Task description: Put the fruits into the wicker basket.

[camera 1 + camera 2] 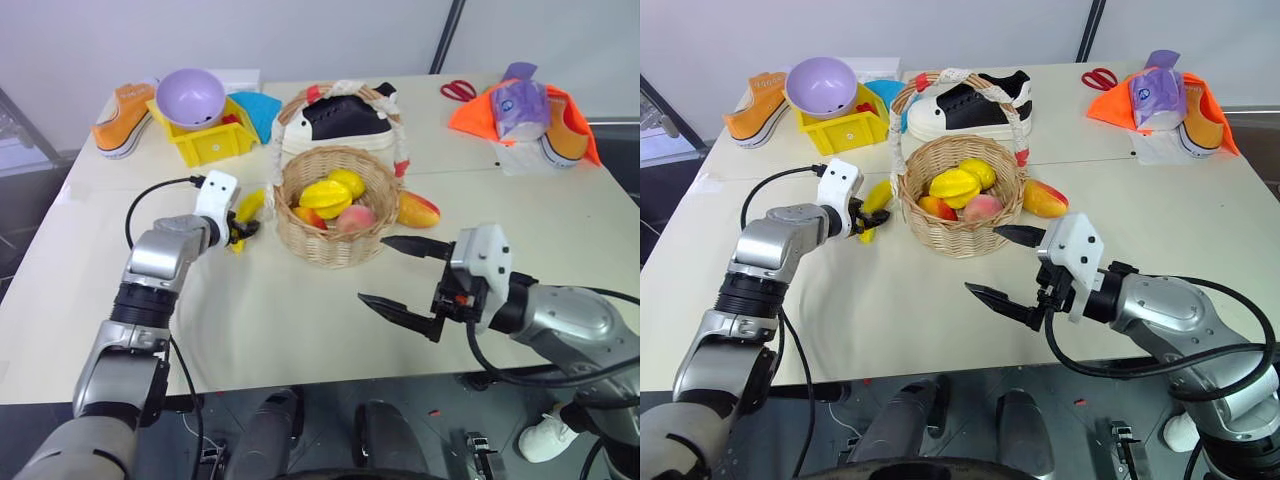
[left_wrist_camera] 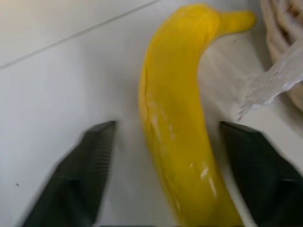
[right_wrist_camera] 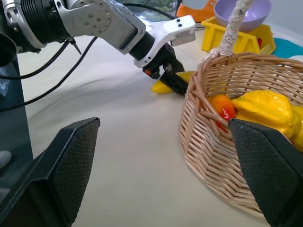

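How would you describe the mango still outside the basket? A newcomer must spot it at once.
Find the round wicker basket with the tall arched handle, mid-table. Against its outer wall on the robot's right side lies the mango, an oval fruit on the bare tabletop. It is red-orange fading to yellow, unlike the curved, all-yellow banana on the basket's other side.

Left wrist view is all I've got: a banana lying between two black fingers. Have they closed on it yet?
Observer: Not yet. The left pincer straddles the banana, with table showing between the fruit and each finger.
Operator: Which fruits are still outside the basket?
Observer: Besides the banana, one: the mango lies on the table against the far side of the wicker basket from the banana.
Operator: What's inside it?
Observer: Several yellow and pinkish fruits.
Operator: Where's the other arm?
Observer: The right pincer hangs open above the table, in front of the basket, holding nothing.
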`<control>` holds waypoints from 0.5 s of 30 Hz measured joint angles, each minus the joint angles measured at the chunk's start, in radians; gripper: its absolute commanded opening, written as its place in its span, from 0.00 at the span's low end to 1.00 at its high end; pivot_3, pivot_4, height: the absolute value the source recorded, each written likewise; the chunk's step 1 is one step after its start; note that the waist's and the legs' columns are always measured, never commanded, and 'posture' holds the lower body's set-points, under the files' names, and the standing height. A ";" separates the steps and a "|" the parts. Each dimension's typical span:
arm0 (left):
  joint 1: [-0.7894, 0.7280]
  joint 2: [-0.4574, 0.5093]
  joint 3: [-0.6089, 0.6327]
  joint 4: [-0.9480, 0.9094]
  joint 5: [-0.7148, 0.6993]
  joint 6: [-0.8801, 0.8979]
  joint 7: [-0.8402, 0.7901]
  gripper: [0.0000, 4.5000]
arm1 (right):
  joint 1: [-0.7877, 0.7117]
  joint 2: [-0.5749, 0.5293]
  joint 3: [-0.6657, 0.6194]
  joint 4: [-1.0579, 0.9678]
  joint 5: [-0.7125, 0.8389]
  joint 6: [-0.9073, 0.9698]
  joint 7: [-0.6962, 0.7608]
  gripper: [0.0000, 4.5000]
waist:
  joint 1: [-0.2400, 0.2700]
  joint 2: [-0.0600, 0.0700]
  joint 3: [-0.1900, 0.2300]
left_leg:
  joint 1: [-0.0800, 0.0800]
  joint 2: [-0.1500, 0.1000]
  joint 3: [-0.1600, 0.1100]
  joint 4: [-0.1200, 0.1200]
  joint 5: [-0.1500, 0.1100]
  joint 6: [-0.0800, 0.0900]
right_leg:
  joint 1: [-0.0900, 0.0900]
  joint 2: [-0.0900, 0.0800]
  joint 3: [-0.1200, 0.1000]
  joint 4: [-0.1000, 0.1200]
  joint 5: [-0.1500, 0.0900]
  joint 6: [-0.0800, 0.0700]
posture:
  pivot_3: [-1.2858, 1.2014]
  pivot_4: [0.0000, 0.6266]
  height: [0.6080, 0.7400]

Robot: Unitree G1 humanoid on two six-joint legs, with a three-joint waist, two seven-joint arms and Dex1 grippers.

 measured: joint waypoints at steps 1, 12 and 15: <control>0.000 0.000 0.006 0.000 0.001 -0.002 0.002 0.34 | 0.000 0.001 0.000 0.000 -0.004 -0.005 0.000 1.00 | 0.000 0.000 0.000 | 0.000 0.000 0.000 0.000 0.000 0.000 | 0.000 0.000 0.000 0.000 0.000 0.000 | 0.52 0.24 1.00; 0.188 0.135 0.215 -0.098 -0.031 -0.111 -0.041 0.14 | 0.012 0.002 0.017 0.010 -0.042 -0.030 0.002 1.00 | -0.014 0.000 0.000 | 0.000 0.001 0.000 -0.001 0.000 0.000 | -0.001 0.000 0.001 0.001 0.000 0.000 | 0.52 0.24 1.00; 0.371 0.246 0.334 -0.290 -0.168 -0.181 -0.271 0.14 | 0.011 -0.003 -0.002 0.037 -0.047 -0.046 0.016 1.00 | -0.017 0.000 0.000 | 0.000 0.001 0.000 -0.001 -0.001 -0.002 | -0.001 0.000 0.001 -0.001 0.000 -0.001 | 0.52 0.24 1.00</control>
